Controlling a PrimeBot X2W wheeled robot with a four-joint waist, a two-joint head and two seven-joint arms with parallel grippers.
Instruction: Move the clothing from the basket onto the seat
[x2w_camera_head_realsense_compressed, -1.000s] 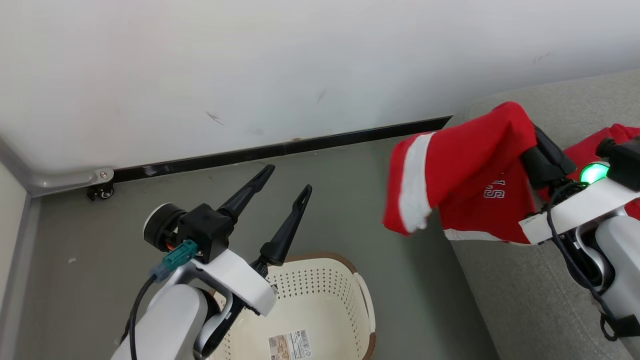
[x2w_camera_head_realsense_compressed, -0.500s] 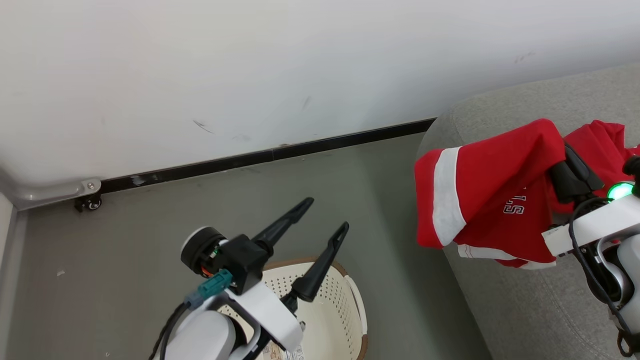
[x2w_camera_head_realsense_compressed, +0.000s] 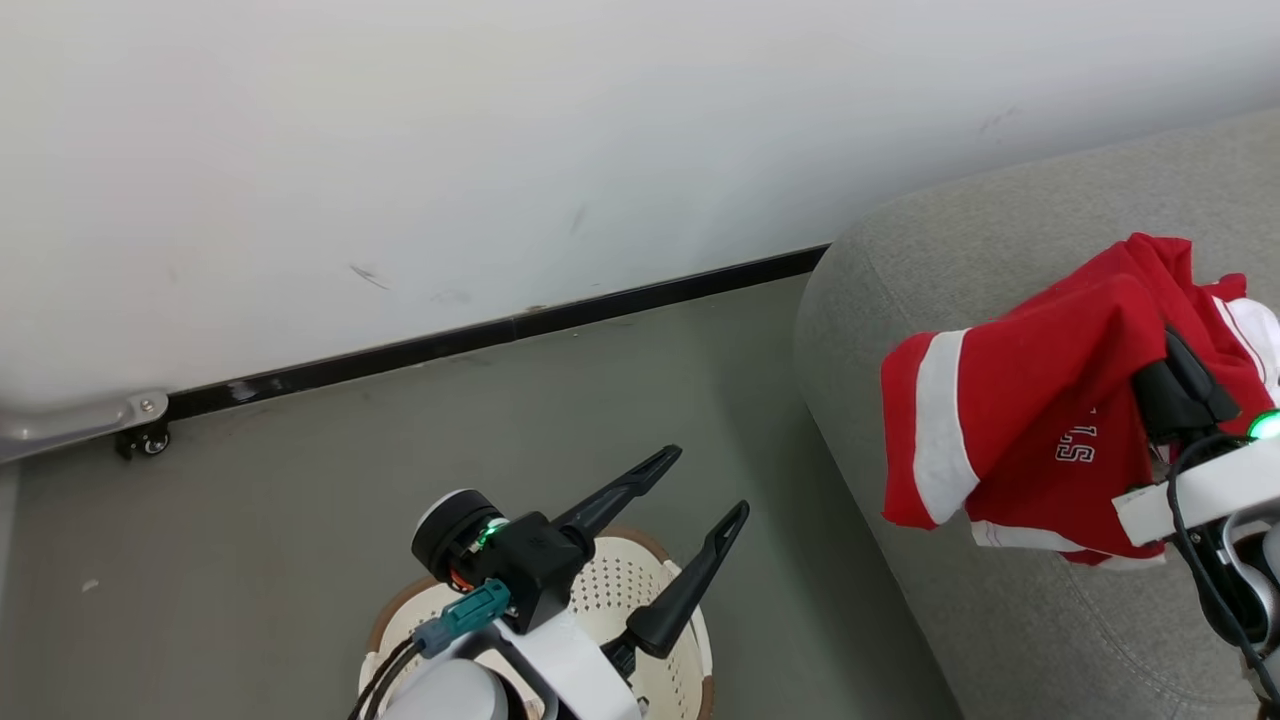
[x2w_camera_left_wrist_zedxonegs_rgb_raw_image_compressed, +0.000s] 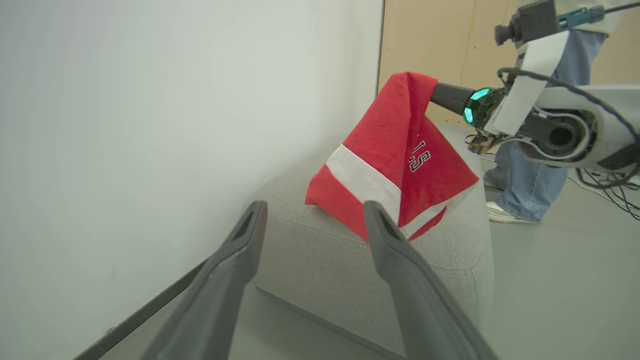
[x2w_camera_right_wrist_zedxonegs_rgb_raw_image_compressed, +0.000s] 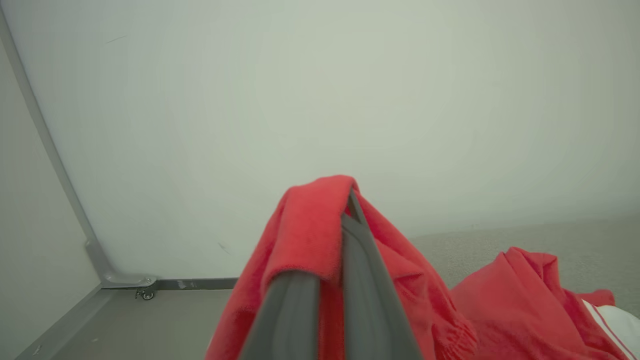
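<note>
Clothing (x2w_camera_head_realsense_compressed: 1020, 420) carried further over the seat (x2w_camera_head_realsense_compressed: 1000, 250) since a second ago | right gripper (x2w_camera_right_wrist_zedxonegs_rgb_raw_image_compressed: 350, 205) clamped on its fold | second red garment (x2w_camera_right_wrist_zedxonegs_rgb_raw_image_compressed: 530, 295) lies on seat just beyond | left gripper (x2w_camera_head_realsense_compressed: 705, 483) spread wide above basket (x2w_camera_head_realsense_compressed: 610, 590), interior mostly hidden

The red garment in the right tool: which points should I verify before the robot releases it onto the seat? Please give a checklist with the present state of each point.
1. Right tool shut on the held garment: ok.
2. Held garment hanging over the seat, not over the floor: ok.
3. Its lower hem resting on the seat: cannot tell.
4. Other garment lying on the seat: ok.
5. Left tool open, holding nothing, by the basket: ok.
6. Basket emptied: cannot tell, the left arm covers most of its inside.
</note>
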